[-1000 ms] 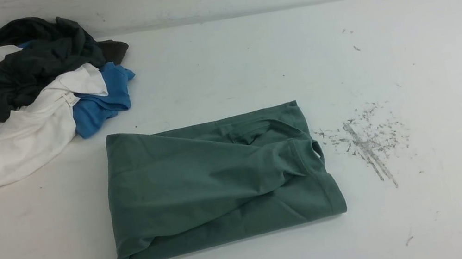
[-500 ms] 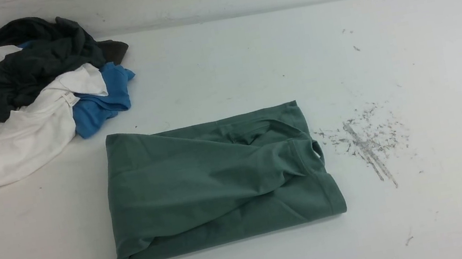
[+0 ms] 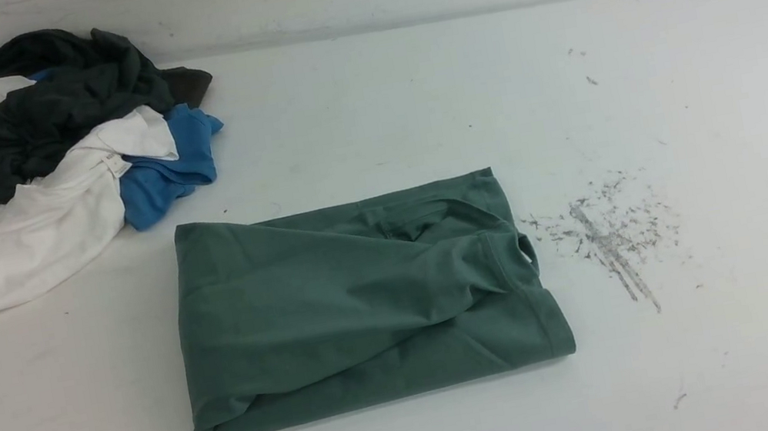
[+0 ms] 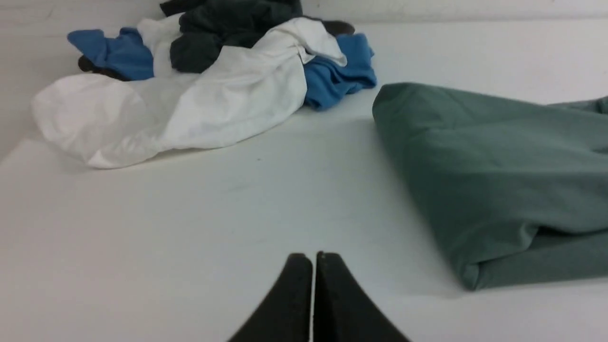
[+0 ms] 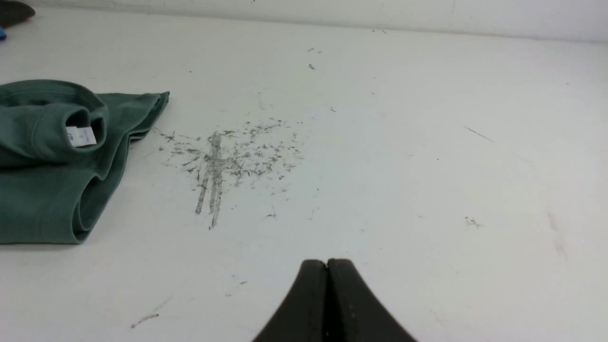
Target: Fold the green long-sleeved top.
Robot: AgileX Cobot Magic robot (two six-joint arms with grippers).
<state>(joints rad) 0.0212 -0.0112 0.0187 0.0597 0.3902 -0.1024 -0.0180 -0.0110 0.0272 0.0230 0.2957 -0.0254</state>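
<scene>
And here's the green long-sleeved top (image 3: 359, 301), lying folded into a thick rectangle in the middle of the white tabletop (image 3: 725, 111), a few creases running across its upper layer. From my right wrist I can see its collar end, with the white neck label (image 5: 81, 137) peeking out of the rolled neck opening. My left gripper (image 4: 313, 259) has its jaws pressed together, empty, hovering low over bare tabletop well to the left of the top's near left corner, not touching it. My right gripper (image 5: 327, 264) is the same, jaws closed on nothing, well off to the top's right. Between it and the fabric there's a patch of grey scuff marks (image 3: 609, 232) on the surface. Over at the far left, a heap of clothes: white garment (image 3: 7, 247), blue garment (image 3: 167, 178), dark grey garment (image 3: 60, 98), all crumpled together, apart from the top.
</scene>
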